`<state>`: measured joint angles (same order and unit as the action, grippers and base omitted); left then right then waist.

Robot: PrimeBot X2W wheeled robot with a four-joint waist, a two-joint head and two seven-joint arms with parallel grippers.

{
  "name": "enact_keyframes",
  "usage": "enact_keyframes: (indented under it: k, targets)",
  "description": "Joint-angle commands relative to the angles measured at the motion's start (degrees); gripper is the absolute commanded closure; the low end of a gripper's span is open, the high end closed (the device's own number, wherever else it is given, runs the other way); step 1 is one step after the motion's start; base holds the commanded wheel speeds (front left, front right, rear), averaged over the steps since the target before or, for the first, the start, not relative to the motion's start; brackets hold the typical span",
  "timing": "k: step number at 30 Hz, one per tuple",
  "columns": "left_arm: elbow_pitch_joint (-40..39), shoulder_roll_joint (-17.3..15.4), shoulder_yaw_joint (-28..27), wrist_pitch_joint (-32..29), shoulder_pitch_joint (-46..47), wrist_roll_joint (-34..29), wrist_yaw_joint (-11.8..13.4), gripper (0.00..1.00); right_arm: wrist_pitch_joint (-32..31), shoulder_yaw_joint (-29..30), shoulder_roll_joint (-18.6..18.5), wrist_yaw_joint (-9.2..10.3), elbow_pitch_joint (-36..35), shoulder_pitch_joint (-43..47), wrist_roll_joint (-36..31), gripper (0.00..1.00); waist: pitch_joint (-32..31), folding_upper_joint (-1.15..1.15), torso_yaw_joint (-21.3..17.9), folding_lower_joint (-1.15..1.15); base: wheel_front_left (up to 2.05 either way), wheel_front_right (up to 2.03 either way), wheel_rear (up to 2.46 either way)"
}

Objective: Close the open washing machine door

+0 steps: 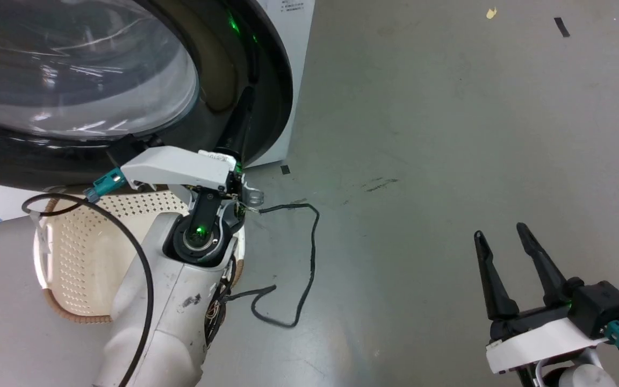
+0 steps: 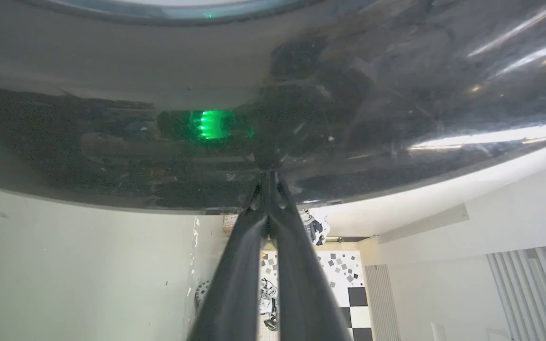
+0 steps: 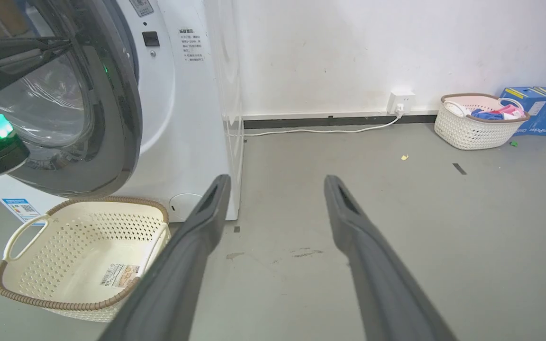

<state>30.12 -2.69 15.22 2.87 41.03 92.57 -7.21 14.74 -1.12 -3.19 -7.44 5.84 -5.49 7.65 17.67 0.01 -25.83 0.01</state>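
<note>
The washing machine door (image 1: 73, 70), black-rimmed with a bulging glass centre, stands part open at the upper left of the head view. My left gripper (image 1: 245, 102) is shut with nothing in it. Its tips press against the door's glossy black rim (image 2: 301, 94), as the left wrist view shows up close around the gripper (image 2: 268, 177). The white washing machine (image 3: 183, 118) stands behind the door (image 3: 121, 109). My right gripper (image 1: 500, 230) hangs open and holds nothing, over bare floor at the lower right, far from the door; its fingers (image 3: 277, 179) point towards the machine's corner.
A cream perforated basket (image 1: 57, 306) sits on the floor under the door, beside my left forearm. A loose black cable (image 1: 309, 258) hangs from my left arm above the grey floor. By the far wall stand a second basket (image 3: 472, 128) holding clothes, blue boxes (image 3: 538, 109) and a wall socket (image 3: 400, 102).
</note>
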Motion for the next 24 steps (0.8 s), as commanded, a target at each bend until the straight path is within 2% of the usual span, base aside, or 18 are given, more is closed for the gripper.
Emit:
enact_keyframes:
  k: [1, 5, 9, 10, 11, 12, 16, 19, 21, 22, 24]
  targets:
    - [0.1, -0.2, 0.2, 0.3, 0.2, 0.5, -0.3, 1.0, 0.3, -0.1, 0.3, -0.05, -0.1, -1.0, 0.4, 0.0, -0.6, -0.01, 0.7, -0.01, 0.0, 0.0, 0.0]
    - [-1.8, -0.2, 1.4, 1.1, -2.6, -0.4, -0.3, 1.0, 0.3, 0.1, 0.3, -0.05, -0.7, -0.6, 0.5, 0.0, -2.6, -0.01, 3.3, -0.01, 0.0, 0.0, 0.0]
    - [-7.4, -1.4, 3.5, 2.4, -9.0, -3.6, -0.3, 1.0, 0.3, 0.6, 0.3, -0.05, -1.4, 0.6, -0.3, 0.0, -5.7, -0.01, 7.1, -0.01, 0.0, 0.0, 0.0]
    - [-9.2, -2.1, 4.4, 2.9, -11.1, -4.9, -0.3, 0.71, 0.3, 0.7, 0.3, -0.05, -1.5, 1.0, -0.4, 0.0, -6.4, -0.01, 8.0, -0.01, 0.0, 0.0, 0.0]
    - [-10.9, -3.0, 5.4, 3.5, -13.2, -6.3, -0.3, 0.21, 0.3, 1.0, 0.3, -0.05, -1.4, 1.6, -0.5, 0.0, -7.3, -0.01, 9.2, -0.01, 0.0, 0.0, 0.0]
    - [-12.7, -4.3, 6.6, 4.3, -15.4, -8.0, -0.3, 0.0, 0.3, 1.0, 0.3, -0.05, -1.4, 2.1, -0.6, 0.0, -8.1, -0.01, 10.3, -0.01, 0.0, 0.0, 0.0]
    - [-18.1, -10.3, 11.0, 9.9, -22.7, -17.2, -0.3, 0.0, 0.3, 0.6, -0.5, -0.05, -1.7, 3.9, -1.1, 0.0, -11.1, -0.01, 14.7, -0.01, 0.0, 0.0, 0.0]
    - [-20.6, -13.6, 11.2, 11.8, -26.8, -24.9, -0.3, 0.0, 0.3, 0.6, -1.1, -0.05, -2.2, 5.3, -1.3, 0.0, -12.9, -0.01, 17.7, -0.01, 0.0, 0.0, 0.0]
    - [-21.8, -15.3, 9.5, 12.1, -28.6, -33.9, -0.3, 0.0, 0.3, 0.7, -1.3, -0.05, -2.3, 6.3, -1.1, 0.0, -13.8, -0.01, 19.6, -0.01, 0.0, 0.0, 0.0]
    - [-22.9, -16.0, 7.8, 12.1, -29.3, -40.5, -0.3, 0.0, 0.3, 0.4, -1.4, -0.05, -2.5, 6.7, -0.9, 0.0, -14.2, -0.01, 20.4, -0.01, 0.0, 0.0, 0.0]
    - [-24.8, -15.7, 4.2, 12.1, -31.9, -52.7, 0.3, 0.0, 0.3, -0.3, -1.8, -0.05, -2.7, 7.2, -0.7, 0.0, -14.8, -0.01, 21.7, -0.01, 0.0, 0.0, 0.0]
